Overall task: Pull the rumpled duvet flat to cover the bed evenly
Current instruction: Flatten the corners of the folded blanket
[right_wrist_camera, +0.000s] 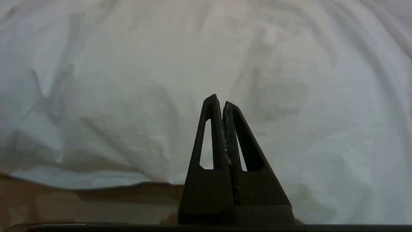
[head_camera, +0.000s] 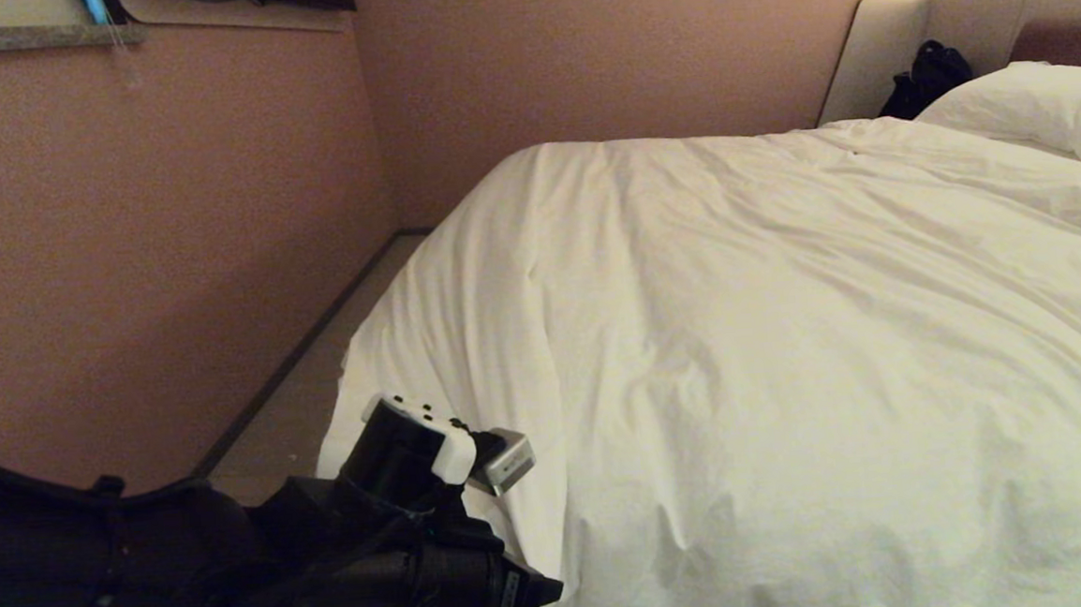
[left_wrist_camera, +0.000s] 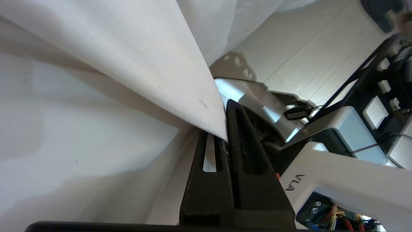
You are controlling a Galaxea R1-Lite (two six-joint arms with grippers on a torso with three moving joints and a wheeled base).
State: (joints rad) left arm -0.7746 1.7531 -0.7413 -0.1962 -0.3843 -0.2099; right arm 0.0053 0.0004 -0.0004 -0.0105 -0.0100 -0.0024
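1. Clenched jaws on my left gripper pinch a fold of the duvet; in the left wrist view the white cloth runs as a taut wedge from the upper left of the frame down to the black fingertips, and a strip of it shows through the finger slot.
2. Pressed together with nothing between them, the jaws of my right gripper point at creased white fabric that fills most of the right wrist view; a brownish band crosses the lower left of that frame.
3. In the head view I see the left arm at the lower left, its dark wrist housing and white clip lying just beside the duvet's near hanging edge. The gripper's tips are hidden there. The right arm is outside this view.
4. The duvet is white to cream, thick and puffy, and covers the bed from the centre to the right edge of the frame. Long shallow creases run diagonally across its top; smaller puckers gather near the lower middle.
5. Its left side drapes over the mattress edge and hangs toward the floor.
6. At the upper right, a plump white pillow rests against the padded headboard, with a dark object just beside it.
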